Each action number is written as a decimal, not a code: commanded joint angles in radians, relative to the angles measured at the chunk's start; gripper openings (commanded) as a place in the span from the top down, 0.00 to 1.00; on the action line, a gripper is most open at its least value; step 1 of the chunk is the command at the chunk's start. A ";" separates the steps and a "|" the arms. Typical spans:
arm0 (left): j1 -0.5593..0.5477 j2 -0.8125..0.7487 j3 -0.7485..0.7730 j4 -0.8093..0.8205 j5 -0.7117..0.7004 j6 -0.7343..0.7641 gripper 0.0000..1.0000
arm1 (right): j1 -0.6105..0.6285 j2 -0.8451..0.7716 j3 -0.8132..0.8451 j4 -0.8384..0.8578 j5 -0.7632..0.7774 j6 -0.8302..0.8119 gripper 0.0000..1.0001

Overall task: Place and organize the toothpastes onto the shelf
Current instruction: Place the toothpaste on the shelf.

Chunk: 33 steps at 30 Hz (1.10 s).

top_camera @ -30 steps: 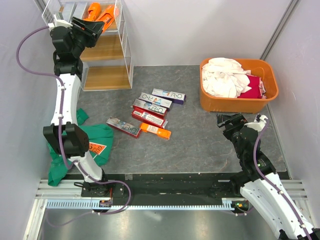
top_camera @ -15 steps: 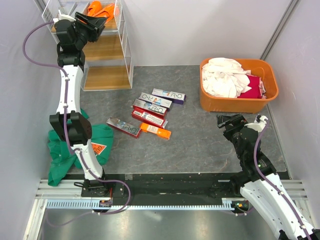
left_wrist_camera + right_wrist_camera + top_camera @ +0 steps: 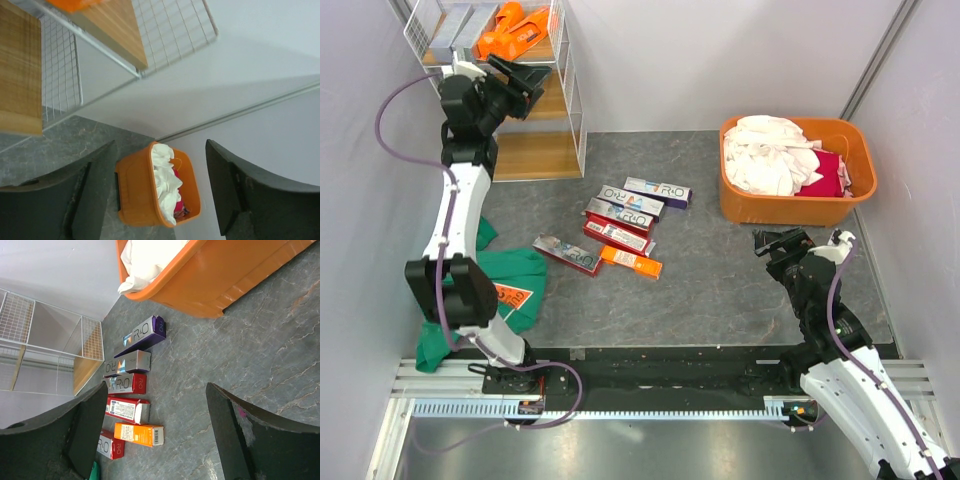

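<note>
The shelf (image 3: 570,95) stands at the back left, with orange toothpastes (image 3: 508,30) and grey ones (image 3: 455,22) lying on its top tier. My left gripper (image 3: 523,78) hovers just in front of the top tier, open and empty. In the left wrist view the left gripper (image 3: 162,187) frames only the far tub. Several more toothpastes lie on the floor: purple-white (image 3: 658,190), silver (image 3: 628,206), red (image 3: 566,254) and orange (image 3: 631,263). My right gripper (image 3: 778,243) hangs open to their right, and in its wrist view the right gripper (image 3: 157,432) looks over the orange carton (image 3: 139,434).
An orange tub (image 3: 840,205) of laundry stands at the back right. A green cloth (image 3: 515,280) lies by the left arm's base. Grey walls close in on the left, back and right.
My left gripper has opened and drawn back down and away from the top tier, leaving an orange toothpaste lying there. The right arm has not moved.
</note>
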 commanded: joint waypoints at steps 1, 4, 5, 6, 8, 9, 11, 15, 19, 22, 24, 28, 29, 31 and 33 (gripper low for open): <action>0.002 -0.240 -0.185 0.125 0.017 0.092 0.16 | 0.001 0.014 -0.010 0.005 -0.010 -0.012 0.13; 0.001 -0.347 -0.325 0.107 0.035 0.118 0.09 | 0.001 0.025 -0.010 0.005 -0.023 -0.011 0.12; 0.001 -0.370 -0.358 0.101 0.050 0.132 0.08 | 0.001 0.028 -0.013 0.005 -0.027 -0.012 0.13; 0.001 -0.390 -0.426 0.095 0.058 0.135 0.07 | 0.003 0.031 -0.013 0.005 -0.033 -0.012 0.13; 0.001 -0.451 -0.497 0.084 0.093 0.155 0.02 | 0.001 0.040 -0.015 0.005 -0.043 -0.017 0.13; 0.001 -0.475 -0.559 0.072 0.103 0.166 0.01 | 0.001 0.043 -0.015 0.005 -0.047 -0.020 0.12; -0.002 -0.530 -0.660 0.049 0.116 0.189 0.00 | 0.001 0.051 -0.016 0.005 -0.060 -0.029 0.12; -0.003 -0.597 -0.788 -0.020 0.135 0.249 0.00 | 0.001 0.066 -0.021 0.005 -0.073 -0.040 0.12; -0.009 -0.662 -0.911 -0.060 0.139 0.273 0.00 | 0.001 0.080 -0.022 0.006 -0.089 -0.045 0.11; -0.022 -0.697 -0.978 -0.094 0.121 0.302 0.00 | 0.001 0.092 -0.027 0.009 -0.099 -0.048 0.11; -0.025 -0.711 -1.014 -0.117 0.112 0.324 0.00 | 0.001 0.103 -0.027 0.011 -0.113 -0.049 0.11; -0.029 -0.725 -0.982 -0.193 0.060 0.385 0.00 | 0.003 0.120 -0.024 0.018 -0.133 -0.062 0.10; -0.029 -0.722 -0.932 -0.216 0.048 0.422 0.00 | 0.001 0.123 -0.023 0.020 -0.135 -0.063 0.10; -0.029 -0.708 -0.867 -0.275 0.000 0.459 0.00 | 0.001 0.128 -0.021 0.025 -0.136 -0.071 0.10; -0.027 -0.673 -0.747 -0.310 -0.038 0.511 0.01 | 0.003 0.128 -0.021 0.026 -0.136 -0.071 0.09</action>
